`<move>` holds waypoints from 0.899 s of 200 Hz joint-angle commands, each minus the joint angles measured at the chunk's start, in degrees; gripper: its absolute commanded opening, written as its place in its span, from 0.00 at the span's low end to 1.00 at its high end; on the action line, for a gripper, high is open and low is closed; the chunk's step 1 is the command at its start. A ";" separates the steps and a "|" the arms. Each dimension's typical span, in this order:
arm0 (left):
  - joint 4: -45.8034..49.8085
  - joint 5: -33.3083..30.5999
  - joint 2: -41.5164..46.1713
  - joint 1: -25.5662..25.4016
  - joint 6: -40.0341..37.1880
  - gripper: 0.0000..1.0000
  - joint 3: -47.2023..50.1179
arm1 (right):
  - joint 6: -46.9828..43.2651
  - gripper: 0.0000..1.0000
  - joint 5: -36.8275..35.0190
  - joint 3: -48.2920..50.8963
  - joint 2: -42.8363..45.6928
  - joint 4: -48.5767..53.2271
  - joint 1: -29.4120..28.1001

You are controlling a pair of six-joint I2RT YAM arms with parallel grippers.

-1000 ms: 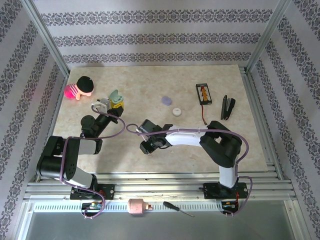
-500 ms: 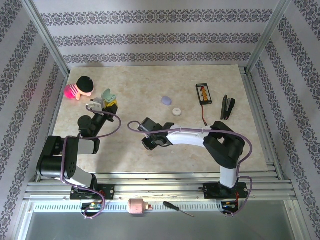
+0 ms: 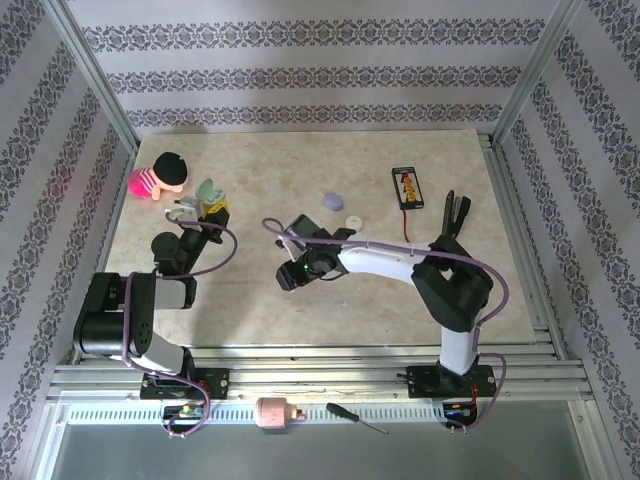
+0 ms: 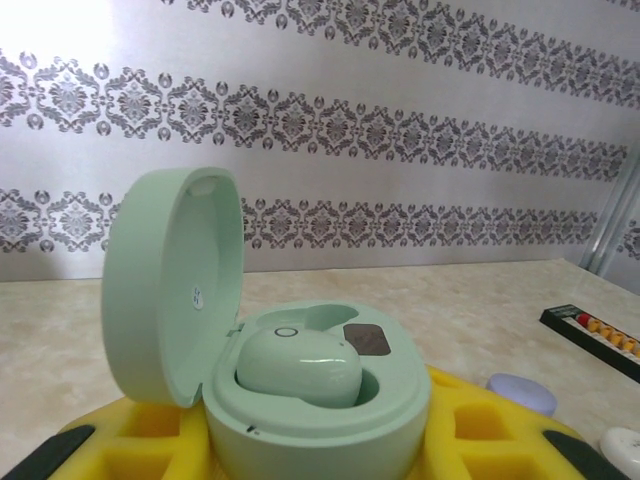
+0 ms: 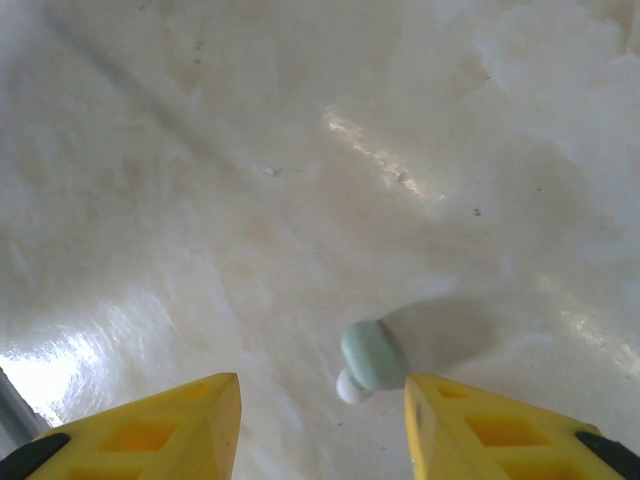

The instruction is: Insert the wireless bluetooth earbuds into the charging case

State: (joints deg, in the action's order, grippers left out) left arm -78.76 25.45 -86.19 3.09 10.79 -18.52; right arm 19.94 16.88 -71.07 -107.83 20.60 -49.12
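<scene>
Case (image 4: 310, 400), lid up, clamped in your left pincer (image 4: 310, 445) w/ 1 green bud (image 4: 298, 365) seated. 2nd bud (image 5: 372, 357) lies on bench (image 5: 250, 150) by your right pincer (image 5: 320, 430), jaws apart, untouched; pickup + insertion remain.

A doll (image 3: 160, 176) with black hair and a pink body lies by the table's (image 3: 300, 160) far left corner. Near the far right corner sits a black tray (image 3: 406, 188) holding orange pieces, and a black stapler (image 3: 453, 214) lies just beside the right edge. Below the near edge, a pink cylinder (image 3: 273, 411) and a screwdriver (image 3: 356, 418) rest on a metal rail (image 3: 520, 412).
</scene>
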 commanded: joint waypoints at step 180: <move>-2.97 4.83 1.02 0.60 0.55 0.26 0.87 | 0.09 0.35 20.62 0.66 -8.72 -6.73 6.34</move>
State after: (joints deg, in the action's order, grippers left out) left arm -78.78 29.02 -86.15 3.11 10.79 -17.85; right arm 19.33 35.18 -71.50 -115.94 15.42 -43.59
